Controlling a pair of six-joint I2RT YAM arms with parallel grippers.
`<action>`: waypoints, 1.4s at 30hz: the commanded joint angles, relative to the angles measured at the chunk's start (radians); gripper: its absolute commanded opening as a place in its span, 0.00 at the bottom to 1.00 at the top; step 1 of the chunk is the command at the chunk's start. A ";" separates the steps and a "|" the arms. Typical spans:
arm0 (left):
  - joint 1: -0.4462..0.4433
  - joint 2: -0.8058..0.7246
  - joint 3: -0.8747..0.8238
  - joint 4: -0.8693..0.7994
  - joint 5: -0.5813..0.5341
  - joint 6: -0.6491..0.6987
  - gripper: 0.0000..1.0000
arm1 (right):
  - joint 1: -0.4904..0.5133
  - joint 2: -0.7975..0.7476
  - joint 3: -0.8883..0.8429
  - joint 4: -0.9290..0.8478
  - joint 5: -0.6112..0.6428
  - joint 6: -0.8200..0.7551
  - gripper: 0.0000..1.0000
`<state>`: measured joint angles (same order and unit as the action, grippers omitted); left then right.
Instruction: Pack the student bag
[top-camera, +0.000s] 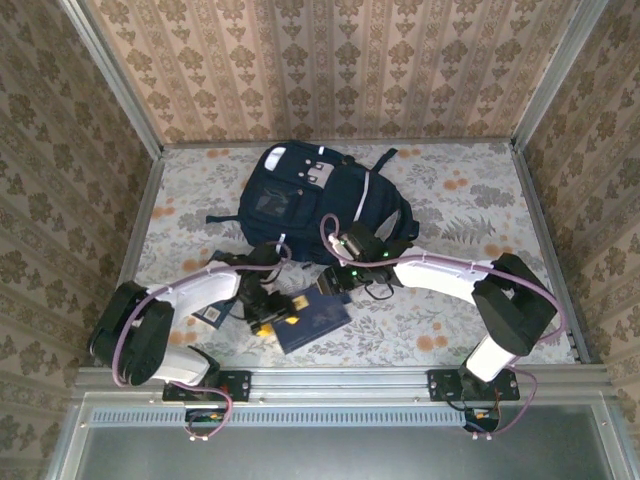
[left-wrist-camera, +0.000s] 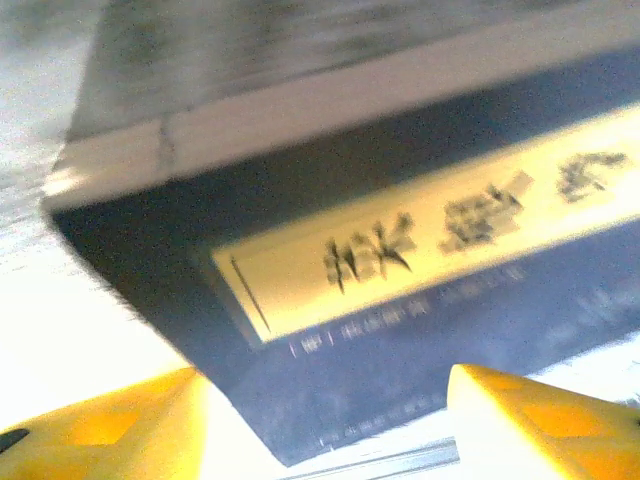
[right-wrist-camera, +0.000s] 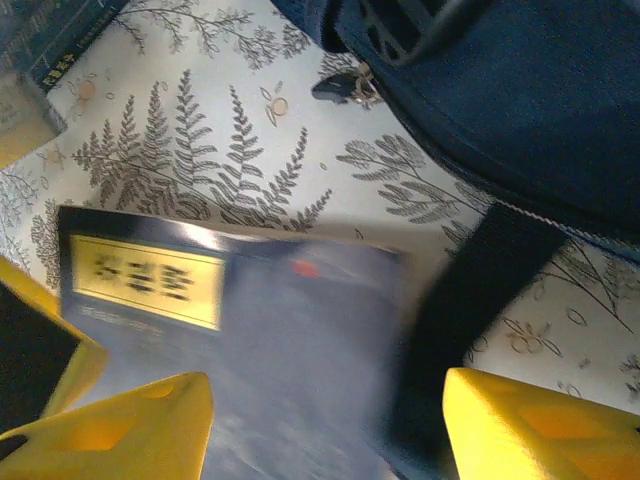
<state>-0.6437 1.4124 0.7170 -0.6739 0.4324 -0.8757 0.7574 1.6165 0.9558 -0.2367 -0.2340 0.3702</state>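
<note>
The student bag (top-camera: 322, 193), dark navy with a white stripe, lies at the back middle of the table. Its fabric (right-wrist-camera: 520, 100) and a dark strap (right-wrist-camera: 470, 310) show in the right wrist view. In front of it lies a dark blue book (top-camera: 318, 318) with a yellow label. My left gripper (top-camera: 266, 320) is at the book's left edge. It stands open (left-wrist-camera: 325, 385), and the book's corner (left-wrist-camera: 330, 390) lies loose between its yellow fingers. My right gripper (top-camera: 336, 284) hangs open (right-wrist-camera: 325, 385) above the book's cover (right-wrist-camera: 280, 330), with the strap beside its right finger.
A second dark book (top-camera: 214, 314) lies under the left arm; its edge (right-wrist-camera: 55, 35) shows on the flowered tablecloth (right-wrist-camera: 200, 150). Wallpapered walls enclose the table on three sides. The bag's straps (top-camera: 225, 218) trail onto the cloth.
</note>
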 joint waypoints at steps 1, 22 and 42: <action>-0.013 0.000 0.091 0.070 0.027 0.083 0.65 | -0.001 -0.052 -0.025 -0.017 0.034 0.009 0.65; 0.004 0.092 0.069 0.048 -0.040 0.137 0.64 | -0.075 -0.167 -0.191 -0.113 0.046 0.069 0.63; 0.024 0.181 0.046 0.166 0.037 0.172 0.59 | -0.070 -0.051 -0.132 0.007 -0.285 0.179 0.59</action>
<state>-0.6128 1.5452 0.7742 -0.5884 0.4377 -0.7387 0.6796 1.5990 0.8104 -0.2680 -0.3981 0.5087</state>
